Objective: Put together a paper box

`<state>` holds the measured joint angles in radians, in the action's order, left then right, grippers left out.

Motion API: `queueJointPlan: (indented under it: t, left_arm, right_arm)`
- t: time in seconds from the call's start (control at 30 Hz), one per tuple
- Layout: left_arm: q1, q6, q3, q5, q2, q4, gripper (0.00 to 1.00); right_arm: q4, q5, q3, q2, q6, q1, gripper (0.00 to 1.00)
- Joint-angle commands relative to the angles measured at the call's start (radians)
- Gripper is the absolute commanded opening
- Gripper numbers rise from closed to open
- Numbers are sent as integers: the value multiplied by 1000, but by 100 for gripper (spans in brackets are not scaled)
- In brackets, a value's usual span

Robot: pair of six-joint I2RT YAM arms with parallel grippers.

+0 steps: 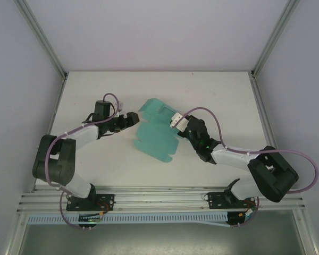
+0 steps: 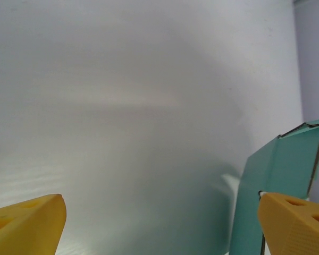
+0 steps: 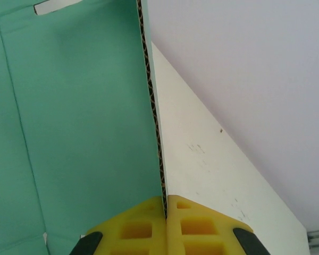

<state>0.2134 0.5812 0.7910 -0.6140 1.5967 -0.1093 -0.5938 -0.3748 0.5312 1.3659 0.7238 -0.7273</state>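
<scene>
Pinching a raised flap of the box [image 1: 155, 135] with the right pincer [image 1: 175, 121], near the middle of the bench [image 1: 223, 95].

The teal card is partly folded, with its near panel flat on the bench and its far flaps standing up. In the right wrist view the yellow fingers [image 3: 133, 231] are pressed together on the card's thin corrugated edge. The left pincer [image 1: 131, 118] is spread wide and holds nothing, just beside the box's left flap. In the left wrist view that flap rises right by the right-hand fingertip [image 2: 295, 220]; whether they touch cannot be told.
</scene>
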Motion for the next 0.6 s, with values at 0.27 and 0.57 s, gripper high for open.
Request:
queueJointPlan:
  t: [0.27,0.57]
  left_arm:
    - [37,42,45,-238,129,-280,89]
    - [79,61,75,-285,195,-344,86]
  right_arm:
    - [-10,27,13,10,-66,1,0]
    - [-3,50,21,27,-88,0,0]
